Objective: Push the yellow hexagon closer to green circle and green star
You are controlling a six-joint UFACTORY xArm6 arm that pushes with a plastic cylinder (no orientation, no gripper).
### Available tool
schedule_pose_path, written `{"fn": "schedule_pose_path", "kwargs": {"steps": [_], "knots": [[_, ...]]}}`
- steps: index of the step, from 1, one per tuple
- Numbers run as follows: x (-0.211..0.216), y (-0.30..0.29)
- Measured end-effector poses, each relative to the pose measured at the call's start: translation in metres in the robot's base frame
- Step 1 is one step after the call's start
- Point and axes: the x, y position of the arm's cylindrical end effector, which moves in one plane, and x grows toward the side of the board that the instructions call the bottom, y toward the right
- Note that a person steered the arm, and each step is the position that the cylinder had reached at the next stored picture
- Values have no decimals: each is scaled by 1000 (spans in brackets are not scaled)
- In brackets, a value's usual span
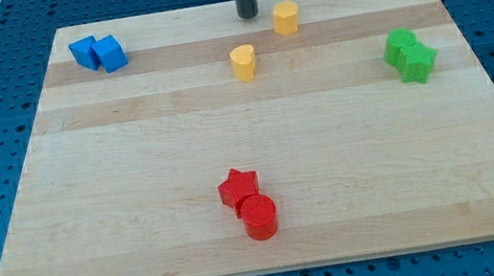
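The bench (136,173) carries everything. My tip (248,15) stands near the view's top edge; there is no gripper on this rod to be apart or together. The yellow hexagon (285,17) sits just to the tip's right, close but apart. The green circle (400,45) and green star (418,62) touch at the view's right, well apart from the hexagon. A yellow heart (243,62) lies below the tip.

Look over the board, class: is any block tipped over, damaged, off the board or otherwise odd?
Nothing stands out. The blue pair, green circle, green star, red star and red cylinder sit flat on the wooden board. So do the yellow hexagon, just right of my tip, and the yellow heart.
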Motion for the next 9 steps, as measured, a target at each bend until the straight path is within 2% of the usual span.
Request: {"fn": "schedule_pose_path", "kwargs": {"steps": [3,7,9], "knots": [[34,51],[110,88],[116,73]]}}
